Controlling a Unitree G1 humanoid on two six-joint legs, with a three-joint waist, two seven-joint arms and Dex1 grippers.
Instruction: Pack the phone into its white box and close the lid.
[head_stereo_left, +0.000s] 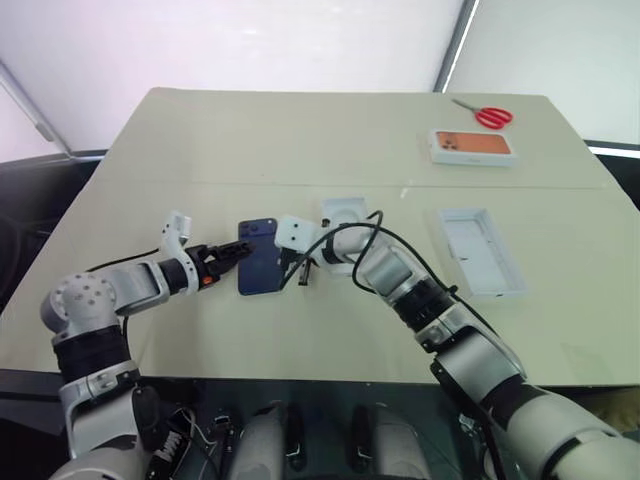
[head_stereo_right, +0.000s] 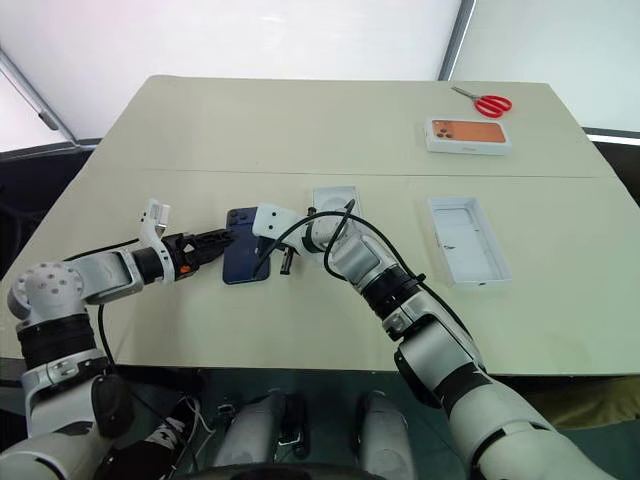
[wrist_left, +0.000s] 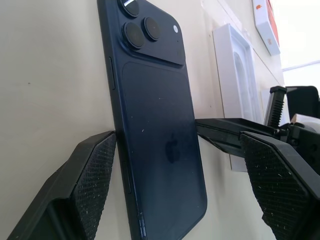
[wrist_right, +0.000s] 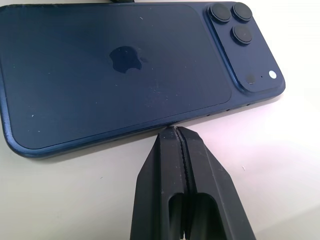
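Where visible, phone (wrist_right: 125, 70) bears Apple logo.

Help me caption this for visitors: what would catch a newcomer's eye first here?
The dark blue phone lies camera-side up mid-table, flanked by the left gripper, open, and the right gripper, shut, its tips at the phone's long edge. Far right, red-handled scissors lie beside a white box printed with an orange phone.

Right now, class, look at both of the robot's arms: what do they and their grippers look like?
Both arms have silver-grey rounded shells with black joint bands. The left gripper has black fingers with a small orange spot behind them; the right gripper has black ridged fingers. White camera blocks sit on the wrists, and a black cable loops over the right forearm.
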